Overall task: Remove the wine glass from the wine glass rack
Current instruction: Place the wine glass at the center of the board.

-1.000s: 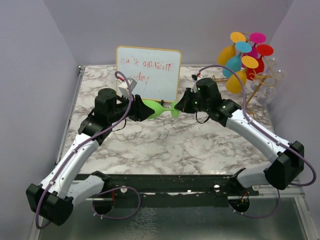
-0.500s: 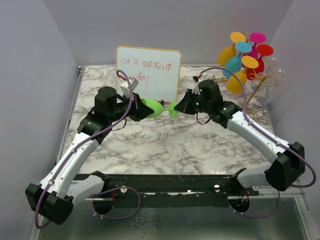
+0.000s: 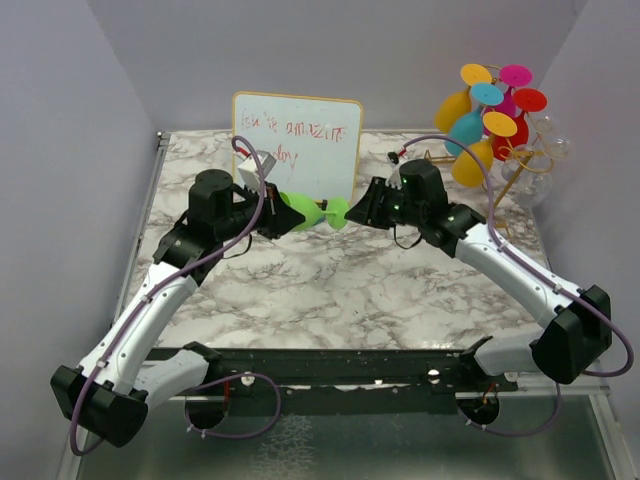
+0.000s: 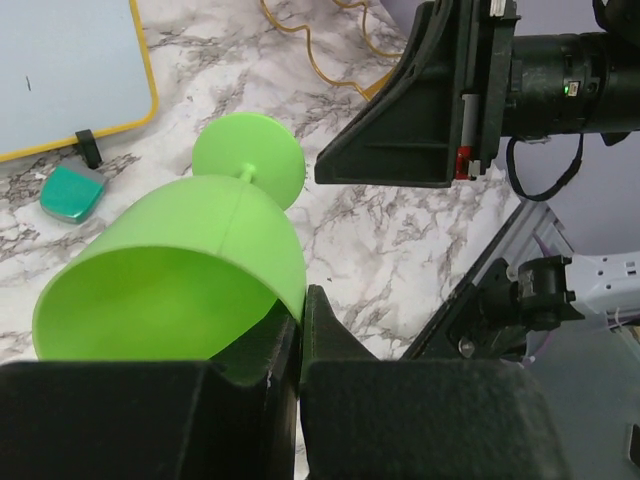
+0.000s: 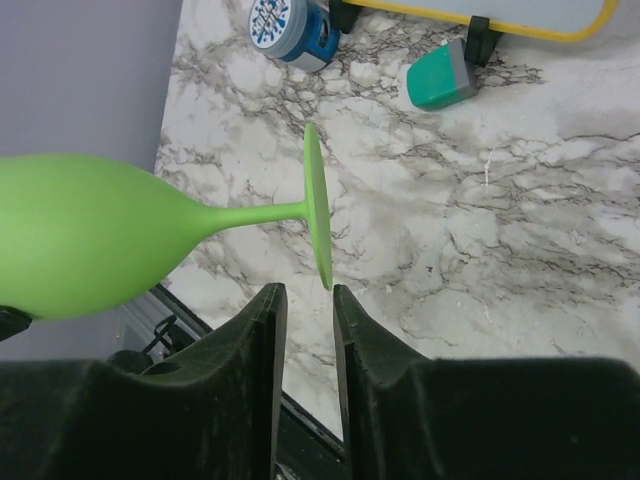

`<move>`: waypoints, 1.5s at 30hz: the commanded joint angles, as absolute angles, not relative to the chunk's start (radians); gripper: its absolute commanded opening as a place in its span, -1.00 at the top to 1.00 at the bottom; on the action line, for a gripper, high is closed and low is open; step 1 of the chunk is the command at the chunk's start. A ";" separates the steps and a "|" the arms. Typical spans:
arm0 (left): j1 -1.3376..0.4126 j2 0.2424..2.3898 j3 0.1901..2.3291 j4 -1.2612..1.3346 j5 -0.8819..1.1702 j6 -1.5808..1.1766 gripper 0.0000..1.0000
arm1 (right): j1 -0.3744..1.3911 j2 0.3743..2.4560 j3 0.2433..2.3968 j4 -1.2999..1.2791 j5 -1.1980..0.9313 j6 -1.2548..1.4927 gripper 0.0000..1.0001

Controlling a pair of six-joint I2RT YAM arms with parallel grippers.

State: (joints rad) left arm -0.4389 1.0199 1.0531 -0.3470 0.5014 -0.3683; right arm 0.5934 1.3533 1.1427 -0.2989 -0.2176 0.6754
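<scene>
so the lime-green plastic wine glass (image 3: 308,212) is off the tall gold wire wine glass rack (image 3: 524,163), lying sideways in the air over the white marble table (image 3: 330,290), just near of the yellow-framed whiteboard (image 3: 297,140). left gripper (image 4: 300,310) is clamped on the bowl's rim. right gripper (image 5: 305,295) has its fingers slightly parted, the glass's foot right at the tips, not squeezed. rack's at the far right

One green wine glass (image 3: 305,212) is counted at frame centre. Five coloured glass feet (image 3: 487,94) are counted on one gold wire rack (image 3: 520,165), upper right. One whiteboard (image 3: 297,145), one teal eraser (image 5: 437,78) and one blue-and-white round container (image 5: 290,25) are seen.
</scene>
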 commanded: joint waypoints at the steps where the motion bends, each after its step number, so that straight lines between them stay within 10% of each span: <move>1: -0.436 1.042 1.112 -0.402 0.460 -0.329 1.00 | 0.588 1.330 1.129 -0.279 -0.234 0.691 0.28; 16: -0.437 1.146 1.236 -0.649 0.286 -0.296 1.00 | 0.588 1.316 1.265 -0.468 -0.119 0.576 -0.39; 45: -0.437 1.444 1.382 -0.875 -0.062 -0.175 1.00 | 0.588 1.342 1.507 -0.614 -0.158 0.443 -0.95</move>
State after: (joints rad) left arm -0.4389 1.4010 1.3117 -0.8444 0.0059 -0.2214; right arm 0.5934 1.3243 1.4559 -0.5549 -0.1902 0.4988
